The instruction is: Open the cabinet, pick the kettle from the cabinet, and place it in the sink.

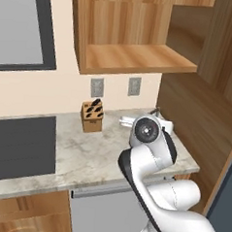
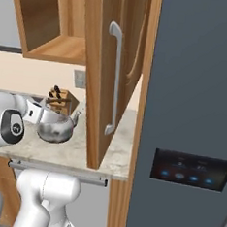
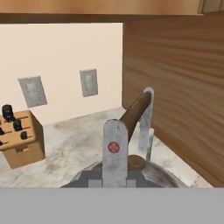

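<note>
The silver kettle [image 2: 55,128] hangs just above the counter, held by its arched dark handle [image 3: 133,111]. My gripper [image 3: 131,109] is shut on that handle, and its fingers [image 3: 114,148] stand on either side of it above the domed lid [image 3: 135,162]. In the right base view my gripper [image 2: 43,112] sits to the left of the open cabinet door [image 2: 96,84] with its silver bar handle [image 2: 115,76]. The cabinet shelf [image 1: 136,58] above is bare. The black sink [image 1: 19,146] lies in the counter at the far left.
A wooden knife block [image 1: 92,116] stands by the back wall under two outlets [image 1: 97,87]. The open door juts out over the counter's right end. A tall dark fridge [image 2: 193,117] fills the right side. My own arm [image 1: 149,159] blocks the counter's front.
</note>
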Motion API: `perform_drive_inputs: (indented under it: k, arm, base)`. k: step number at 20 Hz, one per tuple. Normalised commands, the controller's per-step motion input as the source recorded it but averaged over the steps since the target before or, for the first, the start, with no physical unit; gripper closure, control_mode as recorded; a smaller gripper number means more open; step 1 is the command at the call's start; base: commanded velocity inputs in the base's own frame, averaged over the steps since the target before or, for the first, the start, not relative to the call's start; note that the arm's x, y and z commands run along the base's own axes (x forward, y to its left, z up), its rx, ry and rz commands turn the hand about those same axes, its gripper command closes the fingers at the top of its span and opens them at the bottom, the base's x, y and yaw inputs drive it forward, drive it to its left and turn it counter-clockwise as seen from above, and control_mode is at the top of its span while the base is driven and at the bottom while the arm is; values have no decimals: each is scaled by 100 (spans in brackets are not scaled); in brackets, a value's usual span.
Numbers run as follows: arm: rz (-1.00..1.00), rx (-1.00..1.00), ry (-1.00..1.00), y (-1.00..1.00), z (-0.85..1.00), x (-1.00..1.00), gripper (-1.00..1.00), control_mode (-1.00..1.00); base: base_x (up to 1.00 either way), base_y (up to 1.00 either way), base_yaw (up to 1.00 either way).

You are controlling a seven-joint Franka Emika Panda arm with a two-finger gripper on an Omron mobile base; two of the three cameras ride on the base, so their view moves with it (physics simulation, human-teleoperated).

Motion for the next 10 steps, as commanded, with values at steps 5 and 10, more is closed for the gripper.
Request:
perform_drive_inputs:
  k: [5, 10]
  arm:
    - [0, 0, 0, 0, 0, 0, 100, 100]
    - [0, 0, 0, 0, 0, 0, 100, 100]
  base:
    - [-27, 41, -12]
    - [-21, 56, -6]
